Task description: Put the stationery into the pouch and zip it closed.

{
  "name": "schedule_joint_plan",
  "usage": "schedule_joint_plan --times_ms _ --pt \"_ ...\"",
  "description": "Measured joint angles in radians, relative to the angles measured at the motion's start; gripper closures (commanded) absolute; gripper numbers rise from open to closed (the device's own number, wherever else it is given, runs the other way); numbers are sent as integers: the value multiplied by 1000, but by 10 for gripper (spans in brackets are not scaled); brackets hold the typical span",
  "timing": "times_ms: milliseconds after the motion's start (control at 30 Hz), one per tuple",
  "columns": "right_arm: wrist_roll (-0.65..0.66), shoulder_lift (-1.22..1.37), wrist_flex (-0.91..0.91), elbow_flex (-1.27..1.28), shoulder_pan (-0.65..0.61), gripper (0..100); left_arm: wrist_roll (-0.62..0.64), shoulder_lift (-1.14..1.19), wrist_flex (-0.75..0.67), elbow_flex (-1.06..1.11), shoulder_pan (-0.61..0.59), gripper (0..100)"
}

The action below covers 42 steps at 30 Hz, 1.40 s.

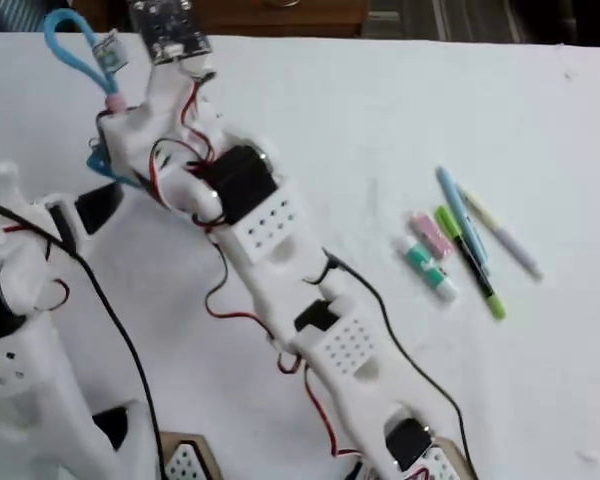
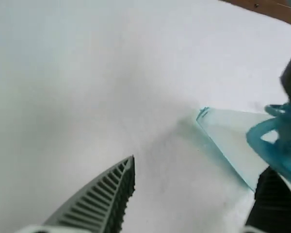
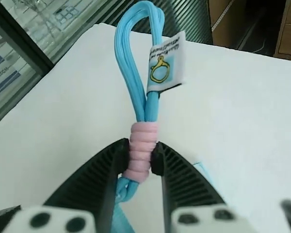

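Right pincer (image 1: 115,105), from above, holds the loop (image 1: 102,85) of the pouch (image 1: 105,168) far left; the stationery (image 1: 460,250) lies well apart to my right, pens slanting away. Left wrist: my left pincer (image 2: 199,194) gapes empty just beside the pouch (image 2: 228,141). Right wrist: jaws clamped on the loop's pink band (image 3: 141,150).

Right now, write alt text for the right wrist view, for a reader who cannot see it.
The right pincer is shut on the pink band of a blue cord loop, which extends past the pincer and carries a small white tag. A white table lies beyond.
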Motion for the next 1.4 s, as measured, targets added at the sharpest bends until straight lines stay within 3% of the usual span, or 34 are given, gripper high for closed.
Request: schedule_joint_plan --times_ms 200,367,667,800,967,1400 --pt "-18 -2 0 -5 35 981 43 -2 54 -193 -29 615" --pt "-18 -2 0 -6 48 981 110 0 25 -210 0 615" --pt "-18 -2 0 -6 48 981 173 0 -164 -63 12 619" --pt "-18 -2 -14 -3 49 981 178 0 -242 11 26 666" --pt "-18 -2 -37 2 51 981 180 0 -287 78 77 657" --pt "-18 -2 -37 2 60 981 181 100 -336 77 78 662"
